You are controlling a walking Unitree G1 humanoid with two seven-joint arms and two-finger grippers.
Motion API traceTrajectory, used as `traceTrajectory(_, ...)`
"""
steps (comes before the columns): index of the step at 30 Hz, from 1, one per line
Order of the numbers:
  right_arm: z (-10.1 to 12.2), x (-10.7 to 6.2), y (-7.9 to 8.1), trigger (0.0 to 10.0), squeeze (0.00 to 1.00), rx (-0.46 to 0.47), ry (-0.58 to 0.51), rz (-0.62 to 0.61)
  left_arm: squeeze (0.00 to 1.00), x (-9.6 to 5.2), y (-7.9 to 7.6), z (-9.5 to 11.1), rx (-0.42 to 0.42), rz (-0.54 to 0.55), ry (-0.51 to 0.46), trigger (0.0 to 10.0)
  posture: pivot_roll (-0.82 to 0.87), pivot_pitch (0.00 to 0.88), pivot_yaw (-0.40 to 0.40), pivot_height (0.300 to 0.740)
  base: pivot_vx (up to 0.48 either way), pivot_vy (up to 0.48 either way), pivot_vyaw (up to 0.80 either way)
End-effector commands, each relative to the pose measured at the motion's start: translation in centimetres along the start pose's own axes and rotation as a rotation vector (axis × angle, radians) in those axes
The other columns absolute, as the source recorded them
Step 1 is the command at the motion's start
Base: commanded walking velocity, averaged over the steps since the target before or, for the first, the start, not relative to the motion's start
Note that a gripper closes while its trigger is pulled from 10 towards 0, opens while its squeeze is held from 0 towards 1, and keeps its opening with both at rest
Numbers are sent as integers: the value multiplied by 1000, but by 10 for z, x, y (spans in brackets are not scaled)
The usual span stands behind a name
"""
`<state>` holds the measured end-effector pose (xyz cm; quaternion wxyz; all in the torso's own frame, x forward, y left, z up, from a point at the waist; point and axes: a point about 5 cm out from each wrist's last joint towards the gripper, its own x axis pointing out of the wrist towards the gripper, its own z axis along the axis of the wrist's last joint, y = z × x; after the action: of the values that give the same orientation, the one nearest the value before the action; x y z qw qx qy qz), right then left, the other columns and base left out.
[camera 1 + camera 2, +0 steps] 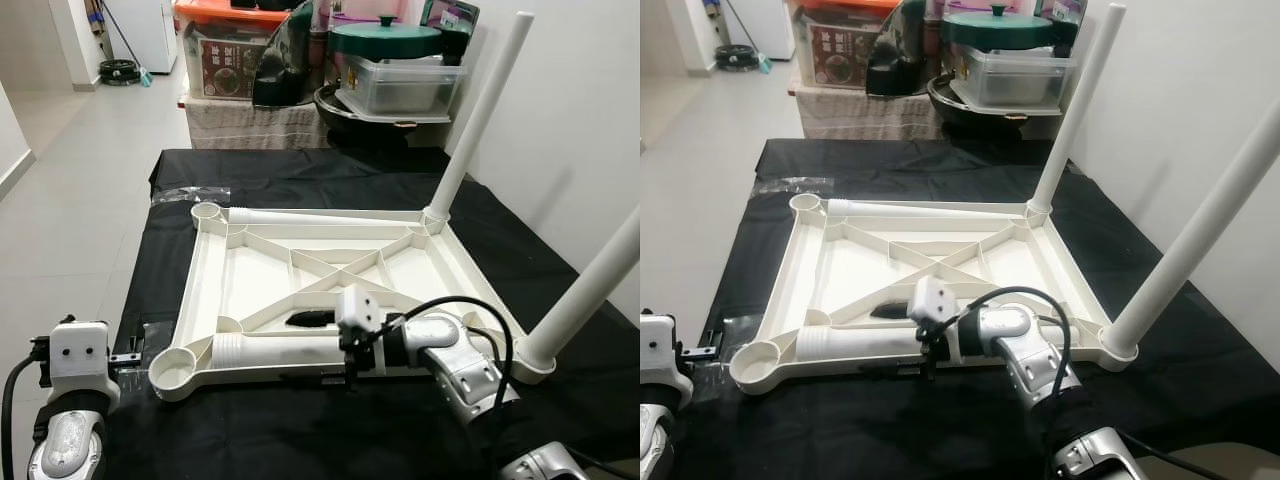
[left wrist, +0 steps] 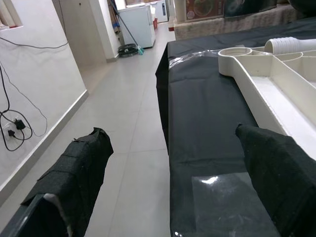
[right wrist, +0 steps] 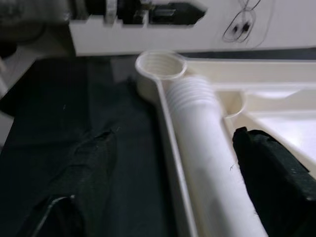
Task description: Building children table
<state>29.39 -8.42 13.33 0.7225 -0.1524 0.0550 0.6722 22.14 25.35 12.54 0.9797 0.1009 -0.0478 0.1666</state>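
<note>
The white table top [image 1: 200, 290] lies upside down on a black cloth. Two white legs stand upright in its right-hand corner sockets, the far one [image 1: 480, 120] and the near one [image 1: 590, 290]. A loose leg [image 1: 270, 350] lies along the near rim, its threaded end by the empty near-left socket [image 3: 160, 64]. Another loose leg [image 1: 320, 214] lies along the far rim. My right gripper [image 3: 170, 140] is open and straddles the near loose leg, one finger inside the frame and one on the cloth. My left gripper [image 2: 168, 133] is open and holds nothing, at the cloth's near-left edge above the floor.
The cloth-covered surface drops to a tiled floor [image 2: 128, 148] on the left. A clear plastic bag [image 1: 190, 194] lies at the cloth's far left. Behind stand boxes, a green-lidded pot [image 1: 385, 38] and plastic tubs. A white wall [image 1: 570, 120] runs close along the right.
</note>
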Motion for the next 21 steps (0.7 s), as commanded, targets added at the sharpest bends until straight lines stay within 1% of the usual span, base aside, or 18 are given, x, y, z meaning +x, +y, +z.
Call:
traceTrajectory(1,-5,2,3,10000,0,-6,46,28,0,0,-2,3,4,-10,-9,10000,101,0,-105,740,0,0,0)
traceTrajectory(5,-6,2,4,10000,0,0,51,44,0,0,-2,3,2,-12,-8,10000,102,0,-107,740,0,0,0)
traceTrajectory(9,-13,1,2,10000,0,8,108,13,0,-1,-4,1,0,-15,-3,10000,97,0,-108,740,0,0,0)
traceTrajectory(11,-21,2,0,10000,0,20,167,-16,0,-1,-5,1,-2,-20,-1,10000,95,0,-108,740,0,0,0)
traceTrajectory(12,-21,2,0,10000,0,20,167,-16,0,-1,-5,1,-2,-20,-1,10000,95,0,-108,740,0,0,0)
traceTrajectory(13,-25,3,-1,10000,0,26,195,-31,0,-1,-6,1,-3,-22,-1,10000,95,0,-108,740,0,0,0)
traceTrajectory(14,-27,3,-2,6784,0,36,211,-30,0,0,-7,1,-5,-25,-2,10000,97,0,-110,740,0,0,0)
traceTrajectory(15,-30,4,-2,6745,0,44,234,-35,0,0,-8,1,-6,-27,-2,10000,97,0,-110,740,0,0,0)
traceTrajectory(16,-32,4,-3,7843,0,44,251,-38,0,1,-8,1,-6,-28,-2,10000,96,0,-111,740,0,0,0)
traceTrajectory(20,-35,4,-2,7843,0,43,272,-29,0,1,-8,1,-6,-29,-2,10000,96,0,-112,740,0,0,0)
traceTrajectory(21,-35,3,-1,6314,0,47,273,-12,0,1,-8,1,-6,-28,-1,10000,97,0,-115,740,0,0,0)
